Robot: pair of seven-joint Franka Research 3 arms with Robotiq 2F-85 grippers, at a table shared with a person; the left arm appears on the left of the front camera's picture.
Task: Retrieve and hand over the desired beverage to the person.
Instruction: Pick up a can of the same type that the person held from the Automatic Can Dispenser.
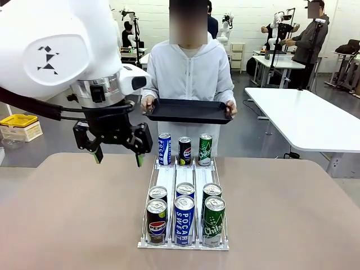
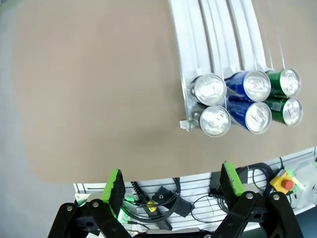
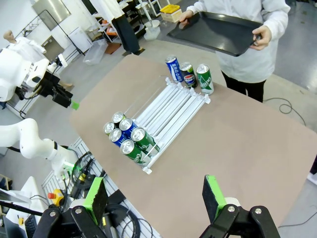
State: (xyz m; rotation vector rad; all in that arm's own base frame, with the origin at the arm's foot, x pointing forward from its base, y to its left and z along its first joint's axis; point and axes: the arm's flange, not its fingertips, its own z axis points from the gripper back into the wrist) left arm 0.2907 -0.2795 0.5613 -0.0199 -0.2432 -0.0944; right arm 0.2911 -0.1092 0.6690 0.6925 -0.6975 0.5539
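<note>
— Which step is judged to be in hand?
— The approach. The tabletop (image 1: 67, 214) is faced by the person (image 1: 191, 73) at its far side, by whom a black tray (image 1: 188, 111) is held level and bare. No can is gripped yet.
— Where are the drinks kept?
— In a white rack (image 1: 167, 181) of three lanes at the middle of the tabletop. Six cans (image 1: 184, 218) are crowded at its near end and three cans (image 1: 184, 151) are lined up at its far end. Which one is wanted cannot be told.
— How are they set?
— All are stood upright, long axis vertical, tops upward, labels turned toward the robot's side.
— And the hands?
— The left hand (image 1: 118, 159) is held above the tabletop, just left of the rack's far end, pads apart with nothing between. The right hand (image 3: 154, 191) is raised high, likewise spread and bare.
— What is called for next?
— A can must be chosen, the spread pads lowered around its sides and closed, and the can lifted straight up out of its lane.
</note>
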